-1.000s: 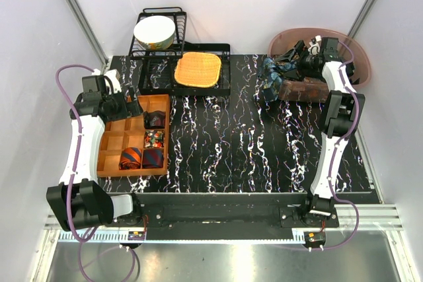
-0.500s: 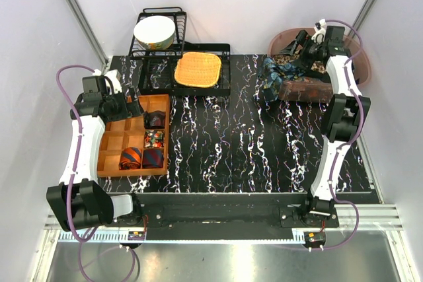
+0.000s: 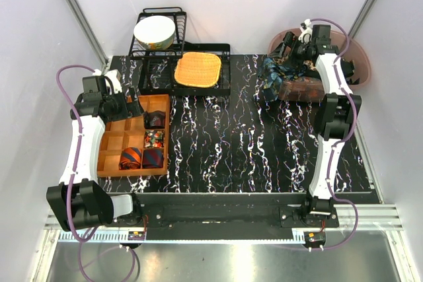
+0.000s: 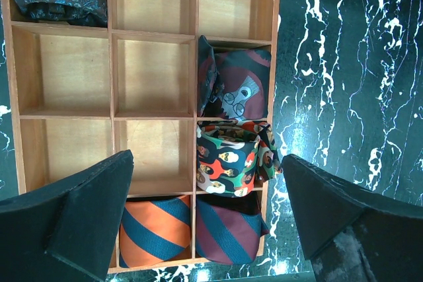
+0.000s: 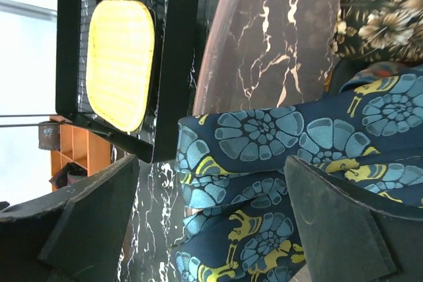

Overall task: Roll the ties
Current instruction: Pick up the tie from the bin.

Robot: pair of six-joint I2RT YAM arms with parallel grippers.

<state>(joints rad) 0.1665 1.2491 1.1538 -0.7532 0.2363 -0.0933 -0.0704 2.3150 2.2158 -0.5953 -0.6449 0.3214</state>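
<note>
Several ties [image 3: 291,80] lie unrolled in a heap at the far right, partly inside the pink basin [image 3: 360,64] and partly spilled over its rim onto the table [image 3: 225,143]. The blue tie [image 5: 277,143], printed in teal and yellow, is seen at the left side of this heap. Five rolled ties [image 4: 231,160] are already stored in the wooden box [image 4: 155,74] at the left.

The fabric is judged to be light, soft and limp, and probably a little slippery, so nothing fragile is expected, but it will sag and can slide out of a loose pinch. It is best taken near one free end, where a single layer lies apart from the others. A hold in the middle of the heap would likely drag several ties together.

The right gripper [image 5: 211,183] is held wide above the blue tie and nothing is between its jaws. The left gripper [image 4: 206,156] is also spread wide, empty, over the box.

Compared with one second ago, the right gripper is moved farther and a little to the left, over the basin. The left arm and the heap appear unchanged.
</note>
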